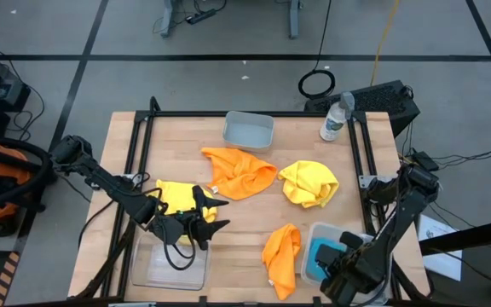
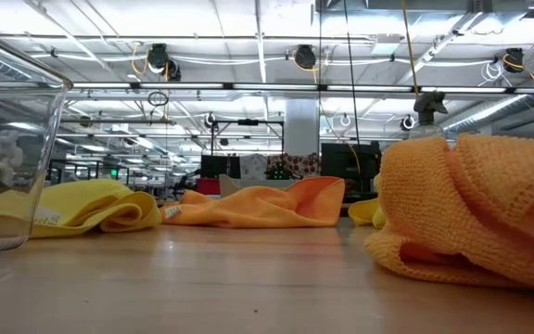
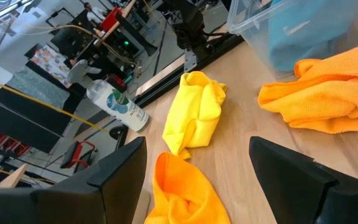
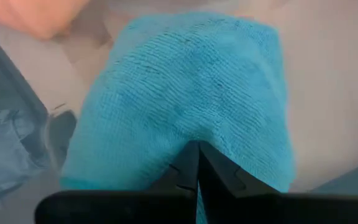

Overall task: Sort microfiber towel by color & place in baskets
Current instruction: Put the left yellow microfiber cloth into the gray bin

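A blue towel [image 1: 321, 253] lies in the clear bin [image 1: 314, 232] at the table's near right. My right gripper [image 4: 197, 152] is over it, pointing down, shut on it. My left gripper [image 1: 206, 220] hovers open at the right edge of a yellow towel [image 1: 176, 196], beside the clear bin [image 1: 171, 266] at the near left. In the left wrist view its fingers [image 3: 122, 167] stand wide apart. On the wood lie an orange towel [image 1: 239, 171] at the middle, a yellow towel [image 1: 309, 182] right of it and an orange towel [image 1: 282, 256] near the right bin. My right gripper pinches the blue towel between its two fingertips at a raised hump of the cloth [image 4: 194, 127], coming from above and pointing down. The towel spreads below the fingers inside the bin. Whether it is one layer or several, I cannot tell.
A small greyish bin [image 1: 248, 130] stands at the far edge with nothing in it. A clear water bottle [image 1: 335, 119] stands at the far right corner. Black frame rails run along the table's left, right and far sides. Bare wood shows between the towels and along the near middle.
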{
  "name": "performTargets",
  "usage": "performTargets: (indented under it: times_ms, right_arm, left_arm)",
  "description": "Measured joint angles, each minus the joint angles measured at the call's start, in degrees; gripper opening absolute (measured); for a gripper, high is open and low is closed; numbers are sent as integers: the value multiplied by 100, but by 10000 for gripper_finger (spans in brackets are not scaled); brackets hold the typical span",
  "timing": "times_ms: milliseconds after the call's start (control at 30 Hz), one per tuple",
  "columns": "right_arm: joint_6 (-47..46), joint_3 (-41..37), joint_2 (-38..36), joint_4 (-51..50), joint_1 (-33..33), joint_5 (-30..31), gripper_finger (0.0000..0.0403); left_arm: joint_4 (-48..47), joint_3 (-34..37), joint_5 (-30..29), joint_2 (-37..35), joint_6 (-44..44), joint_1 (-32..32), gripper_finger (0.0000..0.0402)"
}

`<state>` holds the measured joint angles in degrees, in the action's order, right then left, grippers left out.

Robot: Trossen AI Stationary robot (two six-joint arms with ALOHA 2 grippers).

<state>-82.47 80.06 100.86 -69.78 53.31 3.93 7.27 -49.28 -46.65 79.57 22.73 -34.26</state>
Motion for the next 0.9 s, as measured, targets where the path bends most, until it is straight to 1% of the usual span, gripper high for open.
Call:
performTargets:
  times_ms: [167,300,367,500,600,700,800,900]
  right_arm:
    - [196,-215,0,411,-12,28,1]
    - [183,-153,-74,286,-27,21,1]
    - [100,-32,-188,199,-47,20,1]
    - [-171,310,-363,-341,-48,111,2]
    - [-498,635,-400,-921,-17,274,6]
    - [-781,942,-400,-1274,51,386,8]
    - [-1231,1193,-400,-1429,88,623,8]
    - [-1097,1310,-400,-1351,158,1252,8]
  left_arm:
    - [0,0,0,0,-3,2,288]
    - [33,0,0,0,-35,19,288]
    - [60,0,2,0,-201,53,288]
    - [140,0,2,0,-291,225,288]
    - [97,0,0,2,-297,375,288]
    - [74,0,-1,2,-274,554,288]
    - [12,0,-19,2,-561,644,288]
    - [-205,0,-3,2,-811,663,288]
